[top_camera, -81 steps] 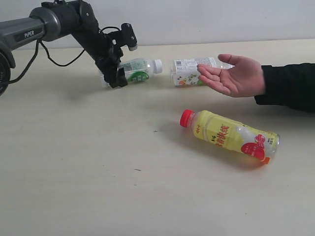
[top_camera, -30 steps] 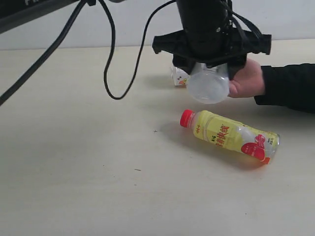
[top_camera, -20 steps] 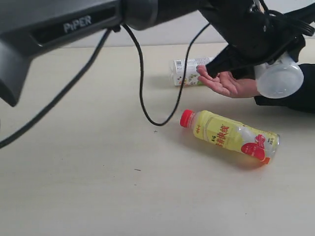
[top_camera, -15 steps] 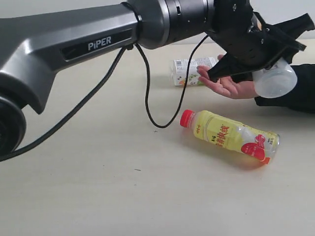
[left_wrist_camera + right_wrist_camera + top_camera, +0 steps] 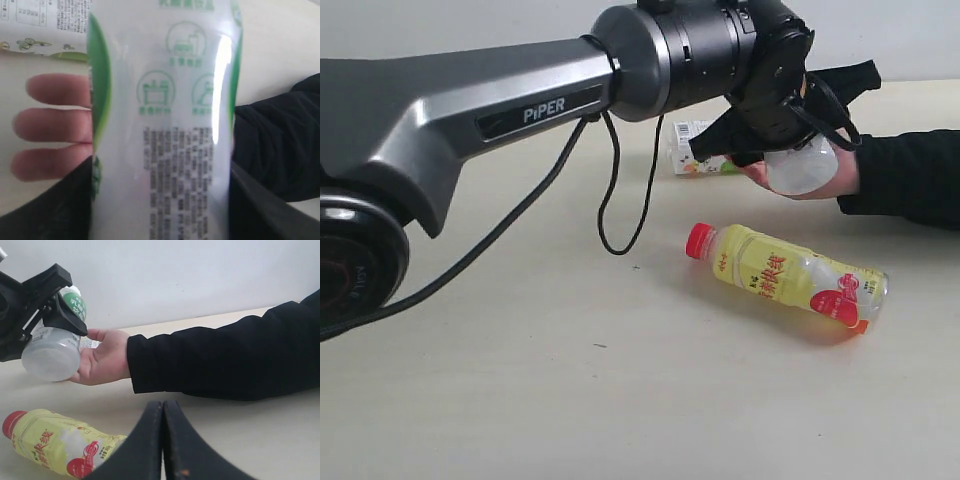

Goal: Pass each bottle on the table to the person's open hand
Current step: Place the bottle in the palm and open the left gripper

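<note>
Jaws on your right gripper are pressed together with nothing between them. Just beyond them the yellow juice bottle lies on its side on the table, its red cap at the end away from the black sleeve. Farther on, the person's open hand is held palm up. Your left gripper is clamped on the clear green-label bottle and holds it tilted right over that palm. You cannot tell whether the bottle touches the skin. Behind the hand, the second white-and-green bottle lies on its side on the table, close to the person's fingers.
</note>
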